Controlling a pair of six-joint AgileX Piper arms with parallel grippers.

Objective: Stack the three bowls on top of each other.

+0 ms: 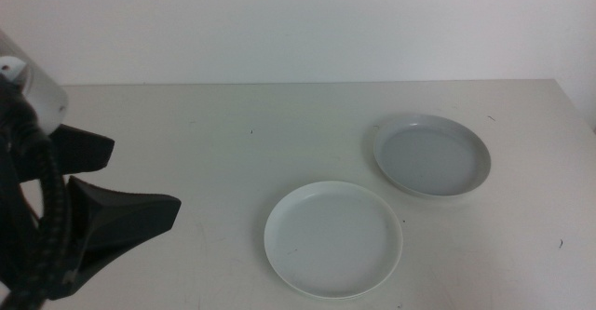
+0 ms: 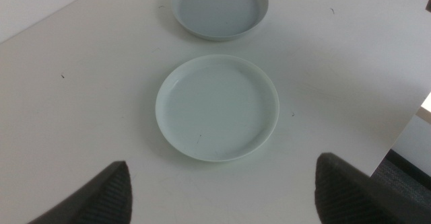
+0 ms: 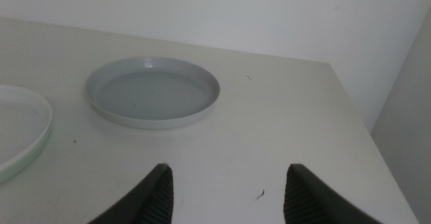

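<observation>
Two bowls show on the white table. A pale mint green bowl (image 1: 333,238) (image 2: 217,107) lies near the front, its edge also in the right wrist view (image 3: 20,133). Behind it to the right sits a grey-blue bowl (image 1: 431,154) (image 2: 219,7) (image 3: 153,91). Its outer wall looks whitish, and I cannot tell whether another bowl lies under it. My left gripper (image 1: 144,177) (image 2: 225,197) hovers open to the left of the mint bowl, jaws wide apart and pointing at it, holding nothing. My right gripper (image 3: 232,183) is open and empty, short of the grey-blue bowl and out of the middle view.
A white wall (image 1: 298,21) closes the far side of the table. The table's right edge (image 3: 357,109) runs close beyond the grey-blue bowl, and its front edge (image 2: 404,126) drops off near the mint bowl. Bare tabletop (image 1: 233,133) lies between my left gripper and the bowls.
</observation>
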